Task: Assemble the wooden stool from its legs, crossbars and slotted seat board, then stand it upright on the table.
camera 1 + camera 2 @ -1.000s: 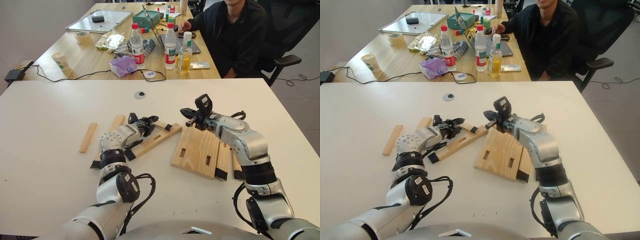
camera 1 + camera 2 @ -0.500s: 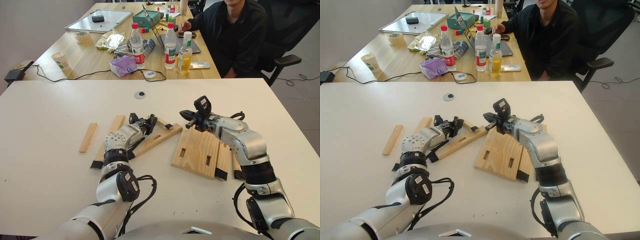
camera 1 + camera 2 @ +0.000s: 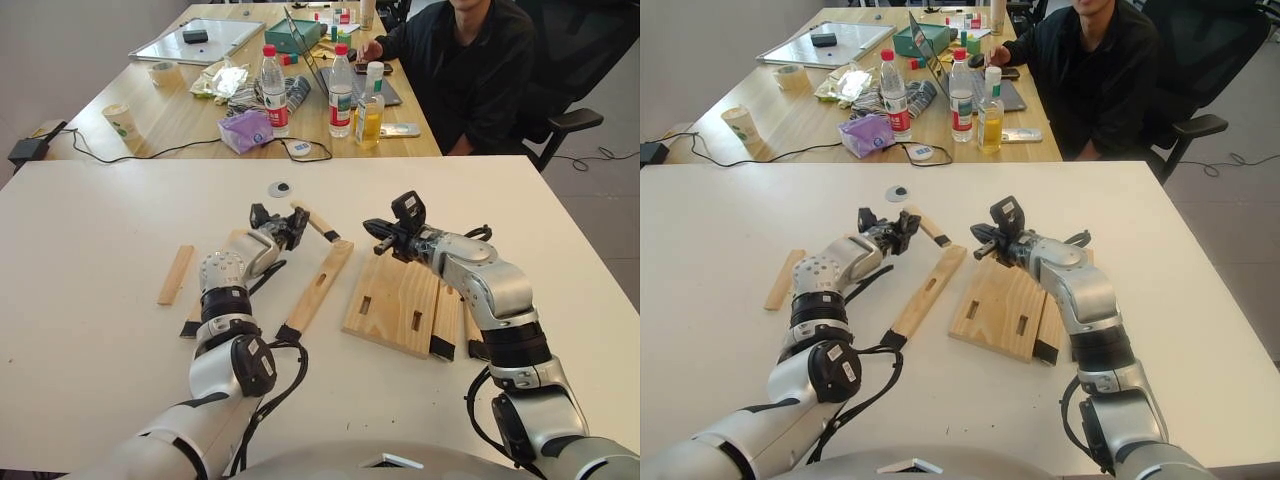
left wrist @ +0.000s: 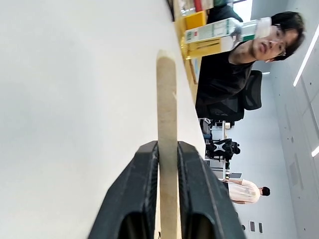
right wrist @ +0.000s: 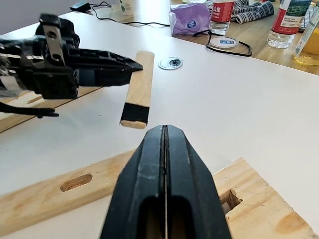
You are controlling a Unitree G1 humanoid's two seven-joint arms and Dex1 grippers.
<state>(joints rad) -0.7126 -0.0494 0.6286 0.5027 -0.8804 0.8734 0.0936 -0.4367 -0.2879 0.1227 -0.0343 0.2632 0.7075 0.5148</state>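
Note:
My left gripper [image 3: 287, 226] is shut on a short wooden bar [image 3: 318, 224] with a black tip and holds it just above the table; the left wrist view shows the fingers [image 4: 144, 174] clamped on the bar [image 4: 167, 99]. A long slotted wooden piece [image 3: 318, 285] with a black near end lies flat below it. The slotted seat board [image 3: 392, 300] lies to its right, resting on another wooden piece [image 3: 447, 320]. My right gripper [image 3: 376, 230] hovers shut and empty over the board's far corner, its fingers [image 5: 154, 164] pressed together, pointing at the held bar [image 5: 138, 89].
A loose short stick [image 3: 176, 273] lies at the left, and another leg [image 3: 236, 243] sits under my left arm. A small round disc [image 3: 280, 188] rests farther back. A second table [image 3: 180, 115] behind holds bottles and clutter, with a seated person.
My left gripper has lifted the short bar off the slotted piece and carried it toward the back. The slotted piece has swung to point more front to back. The right gripper has hardly moved.

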